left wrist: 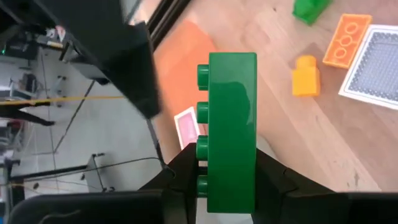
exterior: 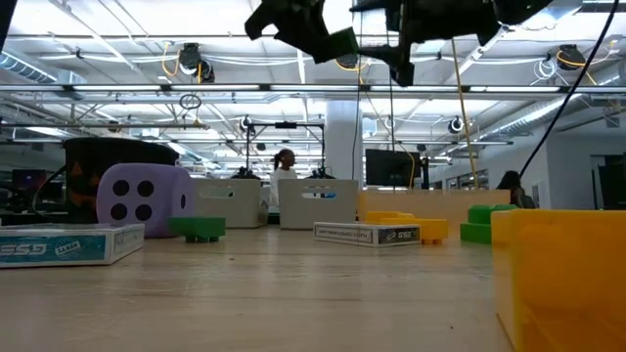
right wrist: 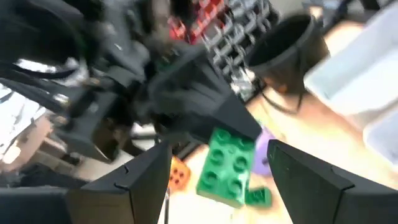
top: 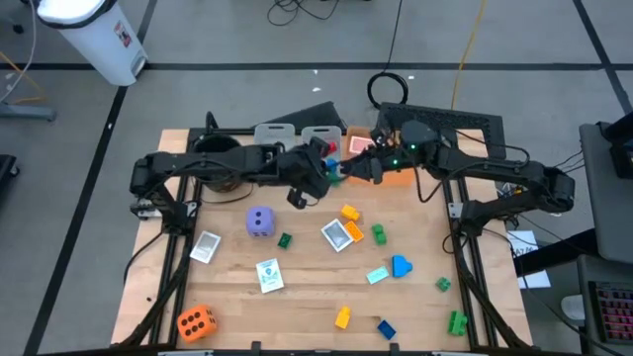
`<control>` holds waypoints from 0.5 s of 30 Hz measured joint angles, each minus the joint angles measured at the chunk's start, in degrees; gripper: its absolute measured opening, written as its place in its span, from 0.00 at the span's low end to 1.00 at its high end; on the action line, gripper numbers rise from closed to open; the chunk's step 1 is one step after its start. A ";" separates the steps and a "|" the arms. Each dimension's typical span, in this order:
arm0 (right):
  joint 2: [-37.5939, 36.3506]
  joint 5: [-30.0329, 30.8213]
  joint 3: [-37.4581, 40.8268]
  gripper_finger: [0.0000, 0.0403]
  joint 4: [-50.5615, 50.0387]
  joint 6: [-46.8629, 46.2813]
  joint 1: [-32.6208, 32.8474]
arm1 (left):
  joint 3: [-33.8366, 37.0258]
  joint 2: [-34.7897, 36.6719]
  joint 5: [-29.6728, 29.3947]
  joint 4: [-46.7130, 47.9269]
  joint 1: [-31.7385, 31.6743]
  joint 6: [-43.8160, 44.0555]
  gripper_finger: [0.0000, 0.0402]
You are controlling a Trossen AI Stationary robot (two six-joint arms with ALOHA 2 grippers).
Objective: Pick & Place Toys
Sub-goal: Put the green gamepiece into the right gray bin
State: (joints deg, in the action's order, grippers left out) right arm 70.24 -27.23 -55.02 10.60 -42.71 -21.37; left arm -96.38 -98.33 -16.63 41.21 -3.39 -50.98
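Green brick [left wrist: 231, 130] pinched in left gripper [left wrist: 227, 177] jaws, right gripper [right wrist: 217, 165] jaws spread nearby

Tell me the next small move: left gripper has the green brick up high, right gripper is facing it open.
Probably ease the right gripper forward until its open fingers straddle the green brick, then close. The left gripper is shut on the brick's lower end, in the air near the orange tray, leaving the studded upper part free. The brick sits ahead of the right fingers, not yet between them.
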 joint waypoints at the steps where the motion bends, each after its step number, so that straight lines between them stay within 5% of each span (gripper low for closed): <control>1: 0.15 -0.03 0.00 0.63 -1.28 0.12 0.00 | 0.00 -0.07 -0.03 0.01 0.17 -0.49 0.25; 15: 0.96 -4.59 0.00 0.63 -2.52 -2.04 0.85 | 0.00 -0.08 0.99 -1.06 0.21 -3.25 0.24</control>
State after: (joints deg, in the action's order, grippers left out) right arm 71.20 -31.82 -55.02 8.08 -44.75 -20.51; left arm -96.38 -98.41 -15.64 40.15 -3.18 -54.23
